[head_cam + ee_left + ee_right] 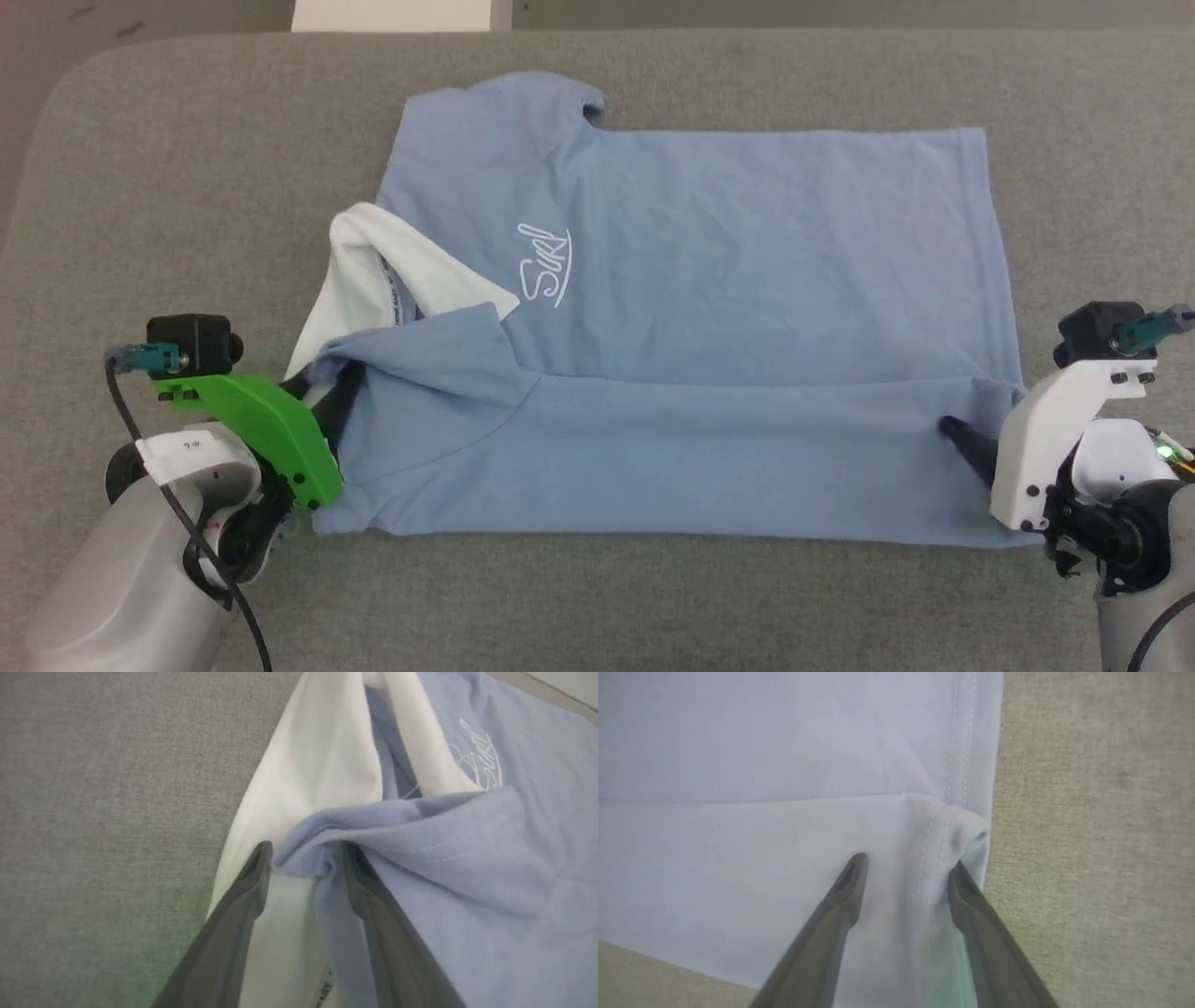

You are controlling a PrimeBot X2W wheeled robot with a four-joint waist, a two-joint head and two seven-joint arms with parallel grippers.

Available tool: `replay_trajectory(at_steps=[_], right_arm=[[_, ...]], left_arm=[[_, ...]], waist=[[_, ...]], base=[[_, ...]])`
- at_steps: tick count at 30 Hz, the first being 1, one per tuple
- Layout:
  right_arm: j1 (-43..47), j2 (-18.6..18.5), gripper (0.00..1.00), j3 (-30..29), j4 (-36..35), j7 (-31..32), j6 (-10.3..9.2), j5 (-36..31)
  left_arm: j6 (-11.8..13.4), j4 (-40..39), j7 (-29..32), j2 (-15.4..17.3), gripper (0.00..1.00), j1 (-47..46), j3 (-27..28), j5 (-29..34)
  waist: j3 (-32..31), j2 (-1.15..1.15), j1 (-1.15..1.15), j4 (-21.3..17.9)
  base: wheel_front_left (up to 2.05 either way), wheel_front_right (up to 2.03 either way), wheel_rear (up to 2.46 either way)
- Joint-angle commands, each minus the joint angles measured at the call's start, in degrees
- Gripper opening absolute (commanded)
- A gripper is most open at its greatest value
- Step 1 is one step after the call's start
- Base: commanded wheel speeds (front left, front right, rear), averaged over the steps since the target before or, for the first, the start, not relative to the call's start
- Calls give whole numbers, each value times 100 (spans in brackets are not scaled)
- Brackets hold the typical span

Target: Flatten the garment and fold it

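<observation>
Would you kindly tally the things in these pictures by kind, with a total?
Light blue short-sleeved polo shirt with white collar: 1
Dark-fingered grippers, left gripper and right gripper: 2
Grey fabric-covered table: 1
Total: 4

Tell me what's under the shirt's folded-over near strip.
More of the shirt itself; the white collar pokes out at its left end. Whatever else lies beneath is covered.

The left hand (306,854) has a bright green bracket (261,420), the right hand (908,863) a white bracket (1046,439) with dark screws. Each is topped by a black cube camera (191,343) with a teal plug. The fingers (840,914) are long, dark and tapered. A black cable (187,532) crosses the pale grey forearm (121,579).
</observation>
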Motion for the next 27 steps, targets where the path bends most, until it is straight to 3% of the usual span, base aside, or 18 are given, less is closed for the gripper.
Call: replay_trajectory(at_steps=[1, 6, 12, 19, 27], right_arm=[[93, 7, 100, -63, 49, -38, -12, 68], [187, -82, 100, -262, -315, -537, -12, 371], [529, -302, 100, -358, -750, -1569, -12, 543], [1292, -518, 100, -283, -728, -2968, -12, 633], [1883, -537, 100, -185, -368, -3846, -12, 707]], left_arm=[[19, -17, -42, 21, 100, -71, 21, -18], [234, -283, -226, 53, 100, 93, 301, -177], [517, -862, -1122, 111, 100, 570, 687, -1], [472, -1165, -2498, 36, 100, 1515, 668, 607], [411, -1082, -2796, -210, 100, 2304, 591, 1147]], waist=[[-332, 24, 0, -11], [-885, 24, 0, -66], [-1403, 24, 0, -79], [-1700, 24, 0, -82], [-1863, 24, 0, -69]], base=[[0, 0, 0], [0, 0, 0], [0, 0, 0], [0, 0, 0], [0, 0, 0]])
